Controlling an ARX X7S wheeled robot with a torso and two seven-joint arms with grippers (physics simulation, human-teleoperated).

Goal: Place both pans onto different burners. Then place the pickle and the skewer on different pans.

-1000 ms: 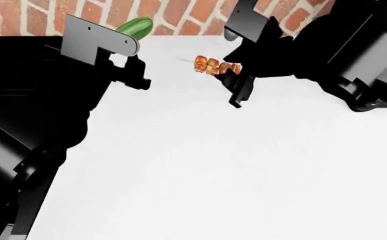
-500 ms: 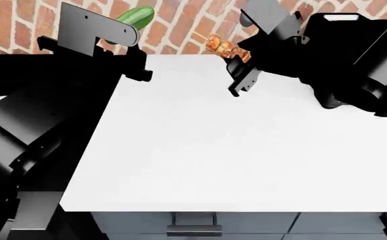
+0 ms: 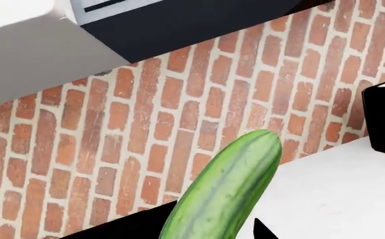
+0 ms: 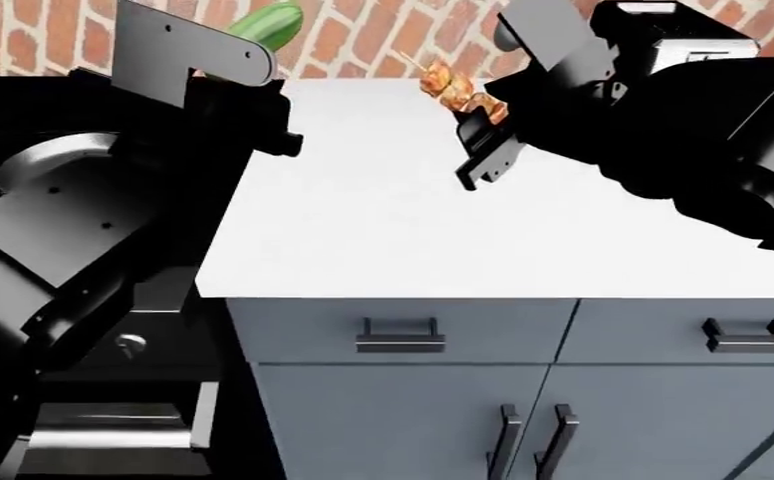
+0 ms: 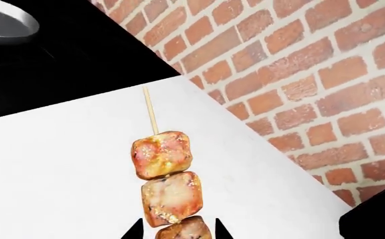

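Note:
My left gripper (image 4: 238,45) is shut on the green pickle (image 4: 268,21), held high in front of the brick wall near the counter's left end. In the left wrist view the pickle (image 3: 227,186) sticks out from the jaws over the counter's edge. Above the white counter, my right gripper (image 4: 474,112) is shut on the skewer (image 4: 443,84); its meat chunks (image 5: 164,174) point away between the fingertips (image 5: 134,232). A grey-silver pan (image 4: 43,158) sits on the black stove at left, mostly behind my left arm; the right wrist view also catches this pan (image 5: 3,20). The other pan is out of view. No burners can be made out.
The white counter (image 4: 401,230) stretches right of the stove, with grey drawers and doors (image 4: 401,335) below its front edge. A black appliance (image 4: 667,30) stands at the back right. A stove knob (image 4: 127,343) shows low on the left. The brick wall (image 3: 146,124) is close behind.
The head view has pulled back and tilted, so cabinet fronts and the stove side now show. Both arms keep their loads, and the skewer is still above the counter.

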